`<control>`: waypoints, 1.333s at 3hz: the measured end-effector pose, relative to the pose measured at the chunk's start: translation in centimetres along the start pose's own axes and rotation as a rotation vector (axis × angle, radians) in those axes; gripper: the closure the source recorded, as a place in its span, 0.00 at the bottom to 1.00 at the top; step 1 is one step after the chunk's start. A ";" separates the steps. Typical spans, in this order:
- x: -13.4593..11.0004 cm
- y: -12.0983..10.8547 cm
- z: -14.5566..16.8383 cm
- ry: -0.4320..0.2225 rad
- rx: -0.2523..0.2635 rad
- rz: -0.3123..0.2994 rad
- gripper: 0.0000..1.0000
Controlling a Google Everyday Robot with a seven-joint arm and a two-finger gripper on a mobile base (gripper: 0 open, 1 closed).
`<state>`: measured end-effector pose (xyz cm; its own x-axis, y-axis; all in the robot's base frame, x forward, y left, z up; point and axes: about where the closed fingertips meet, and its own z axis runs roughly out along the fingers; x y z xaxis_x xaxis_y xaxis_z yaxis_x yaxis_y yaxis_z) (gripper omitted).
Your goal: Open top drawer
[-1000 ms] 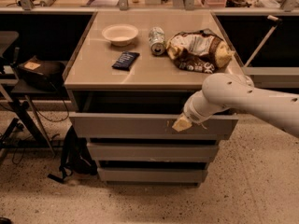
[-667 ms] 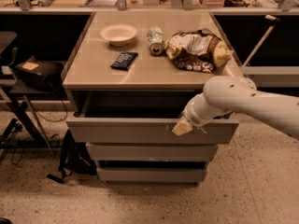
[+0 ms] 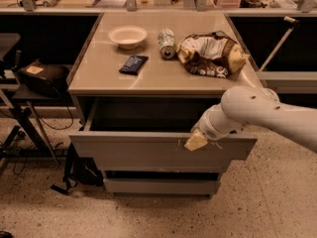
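The top drawer (image 3: 138,150) is a wide grey drawer with a flat front and small white scratches right of centre. It stands pulled well out from the cabinet, and its dark inside shows behind the front. My gripper (image 3: 196,141) comes in from the right on a white arm and sits at the top edge of the drawer front, right of centre, beside the scratches.
On the cabinet top (image 3: 163,78) lie a white bowl (image 3: 128,35), a dark packet (image 3: 133,64), a tipped can (image 3: 166,43) and a chip bag (image 3: 210,54). A lower drawer front (image 3: 161,186) shows under the top one. A chair with cables (image 3: 29,113) stands left.
The top drawer has slid further out toward the camera, with my gripper moving along at its top edge.
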<state>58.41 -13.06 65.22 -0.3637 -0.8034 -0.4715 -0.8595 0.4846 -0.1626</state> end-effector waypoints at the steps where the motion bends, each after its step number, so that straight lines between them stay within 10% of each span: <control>1: 0.7 1.1 -0.6 0.000 0.006 0.006 1.00; 4: 2.2 4.5 -3.0 -0.018 0.021 0.048 1.00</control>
<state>52.66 -13.68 66.07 -0.3976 -0.7725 -0.4951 -0.8335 0.5297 -0.1572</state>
